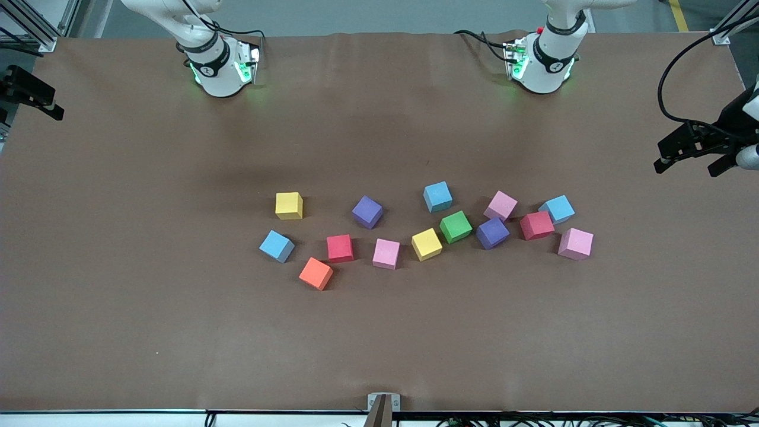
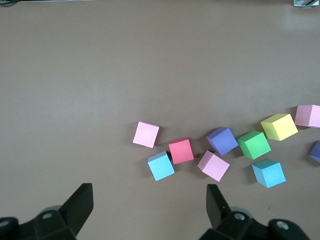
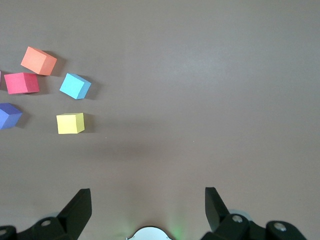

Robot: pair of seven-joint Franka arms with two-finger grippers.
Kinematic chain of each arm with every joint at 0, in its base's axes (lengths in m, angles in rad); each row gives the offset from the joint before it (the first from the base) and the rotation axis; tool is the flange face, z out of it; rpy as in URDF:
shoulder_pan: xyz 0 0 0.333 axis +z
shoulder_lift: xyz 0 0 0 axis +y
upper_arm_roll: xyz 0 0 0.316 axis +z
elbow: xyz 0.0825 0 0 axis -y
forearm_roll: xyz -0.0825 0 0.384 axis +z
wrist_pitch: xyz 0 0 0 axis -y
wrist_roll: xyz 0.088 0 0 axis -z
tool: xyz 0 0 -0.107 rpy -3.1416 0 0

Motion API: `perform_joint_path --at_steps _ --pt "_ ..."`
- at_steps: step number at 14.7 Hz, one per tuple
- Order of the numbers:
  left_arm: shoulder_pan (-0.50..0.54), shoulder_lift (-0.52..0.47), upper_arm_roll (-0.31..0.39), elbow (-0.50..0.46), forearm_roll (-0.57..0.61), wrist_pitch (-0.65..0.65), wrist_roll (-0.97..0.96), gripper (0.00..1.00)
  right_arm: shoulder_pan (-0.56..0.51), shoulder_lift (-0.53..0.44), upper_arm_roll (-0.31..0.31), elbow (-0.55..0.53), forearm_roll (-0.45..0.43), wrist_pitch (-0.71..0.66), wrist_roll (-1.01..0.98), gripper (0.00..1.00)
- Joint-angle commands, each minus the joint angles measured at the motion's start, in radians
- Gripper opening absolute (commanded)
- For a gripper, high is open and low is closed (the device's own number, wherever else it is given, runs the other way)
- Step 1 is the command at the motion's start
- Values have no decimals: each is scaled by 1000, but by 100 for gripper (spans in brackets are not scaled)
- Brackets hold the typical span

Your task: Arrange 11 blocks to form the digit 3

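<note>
From the front view you see the blocks point(image 1: 385, 254) scattered loose across the middle of the table point(image 1: 118, 332), none joined into a figure, with a green cube point(image 1: 455, 226) among them. The left gripper point(image 1: 691, 148) hangs over the table's edge at the left arm's end, well apart from the nearest pink block point(image 1: 575, 244). The right gripper point(image 1: 32, 95) hangs off the table's edge at the right arm's end, well apart from the yellow block point(image 1: 289, 205) and blue block point(image 1: 276, 245).

In the left wrist view, your left gripper point(image 2: 150, 205) has its fingers point(image 2: 80, 200) spread wide and empty, high above the table; a blue block point(image 2: 161, 166), a red block point(image 2: 180, 150) and a pink block point(image 2: 213, 165) lie on the table past the fingertips.

In the right wrist view, your right gripper point(image 3: 147, 202) also stands wide apart, holding nothing; the orange block point(image 3: 38, 60) and its neighbours sit well off to one side.
</note>
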State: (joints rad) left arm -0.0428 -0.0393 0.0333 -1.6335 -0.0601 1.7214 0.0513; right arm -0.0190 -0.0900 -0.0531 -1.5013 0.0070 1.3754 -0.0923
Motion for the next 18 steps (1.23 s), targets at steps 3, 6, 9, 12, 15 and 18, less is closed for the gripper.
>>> perform_joint_path --at_steps 3,6,9,12,15,18 --pt "0 -10 -3 3 20 -17 -13 100 -13 10 9 13 -10 -39 0 100" --pt "-2 -8 -3 3 22 -17 -10 100 -15 9 9 7 1 -51 5 100" --pt "1 -2 -3 -9 22 -19 -11 100 -16 9 7 4 7 -45 5 100" --pt "9 1 -1 -55 23 -19 -8 100 -16 9 7 4 14 -38 5 100" --pt "11 24 -1 -92 83 10 -4 100 -18 7 4 4 30 -27 3 100" --pt "20 25 -1 -189 85 108 8 100 -18 7 4 4 28 -27 -1 100"
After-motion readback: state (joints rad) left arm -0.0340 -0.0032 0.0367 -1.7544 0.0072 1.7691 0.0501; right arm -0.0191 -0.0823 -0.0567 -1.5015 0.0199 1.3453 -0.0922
